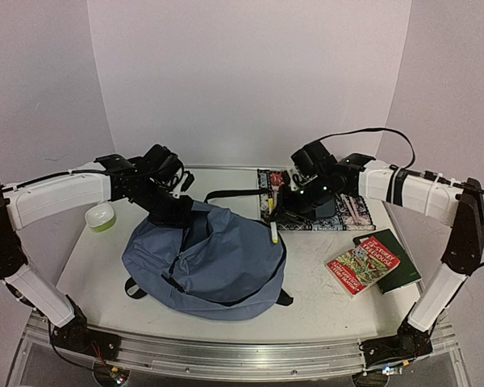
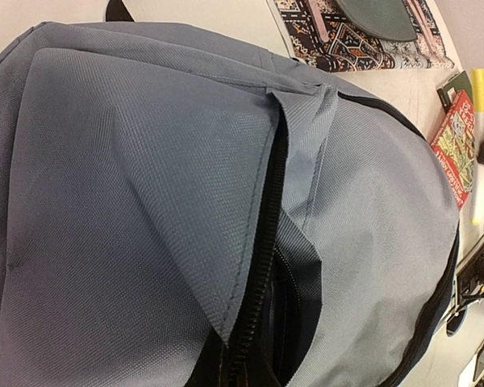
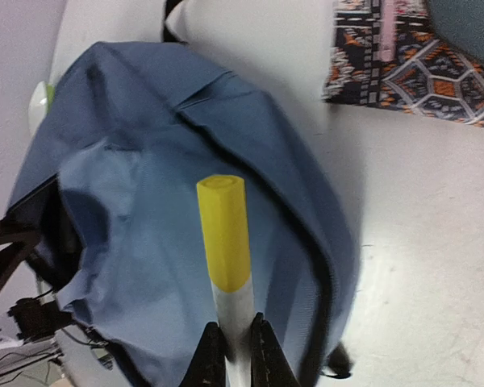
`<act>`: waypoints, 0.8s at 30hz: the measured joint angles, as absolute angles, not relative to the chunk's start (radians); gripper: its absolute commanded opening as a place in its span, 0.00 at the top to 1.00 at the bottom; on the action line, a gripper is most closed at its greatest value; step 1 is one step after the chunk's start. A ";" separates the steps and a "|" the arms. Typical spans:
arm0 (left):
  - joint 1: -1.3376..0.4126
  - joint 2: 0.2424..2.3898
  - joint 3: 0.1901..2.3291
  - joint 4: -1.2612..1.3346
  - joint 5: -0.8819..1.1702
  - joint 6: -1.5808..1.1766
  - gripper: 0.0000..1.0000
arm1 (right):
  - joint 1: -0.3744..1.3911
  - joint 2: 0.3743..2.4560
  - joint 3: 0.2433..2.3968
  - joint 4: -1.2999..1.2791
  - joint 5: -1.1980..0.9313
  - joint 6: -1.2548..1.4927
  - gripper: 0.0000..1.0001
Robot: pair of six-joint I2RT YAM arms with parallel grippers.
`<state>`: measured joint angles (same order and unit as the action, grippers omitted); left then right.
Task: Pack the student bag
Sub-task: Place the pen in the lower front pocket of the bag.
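The student bag (image 1: 218, 262) is a big slate-blue backpack lying mid-table, with its zipper (image 2: 262, 266) parted into a dark slot. My left gripper (image 1: 173, 211) sits at the bag's upper left edge, shut on a flap of the fabric (image 2: 226, 322) beside the zipper. The left fingers themselves barely show in the left wrist view. My right gripper (image 3: 236, 347) is shut on a white marker with a yellow cap (image 3: 223, 234). It holds the marker (image 1: 274, 232) over the bag's (image 3: 145, 201) upper right edge, cap pointing up.
A patterned cloth (image 1: 351, 214) with a dark teal pouch (image 2: 371, 16) lies at the back right. A red book (image 1: 361, 266) and a green book (image 1: 399, 258) lie on the right. A small green-and-white object (image 1: 102, 216) sits at the left.
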<state>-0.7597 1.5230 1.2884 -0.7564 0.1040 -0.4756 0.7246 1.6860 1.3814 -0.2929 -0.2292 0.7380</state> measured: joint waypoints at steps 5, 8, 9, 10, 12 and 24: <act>-0.759 1.532 1.295 -0.757 0.115 -0.472 1.00 | 0.803 1.700 1.411 -0.208 -0.338 0.801 1.00; -0.758 1.536 1.305 -0.758 0.127 -0.471 1.00 | 0.849 1.753 1.454 -0.142 -0.402 0.840 1.00; -0.758 1.536 1.307 -0.758 0.130 -0.471 1.00 | 0.863 1.777 1.472 -0.123 -0.422 0.853 1.00; -0.758 1.537 1.308 -0.758 0.134 -0.471 1.00 | 0.877 1.804 1.490 -0.105 -0.441 0.865 1.00; -0.758 1.538 1.309 -0.758 0.140 -0.471 1.00 | 0.899 1.855 1.521 -0.074 -0.473 0.887 1.00; -0.757 1.536 1.309 -0.758 0.182 -0.464 1.00 | 0.937 2.038 1.584 0.047 -0.579 1.021 1.00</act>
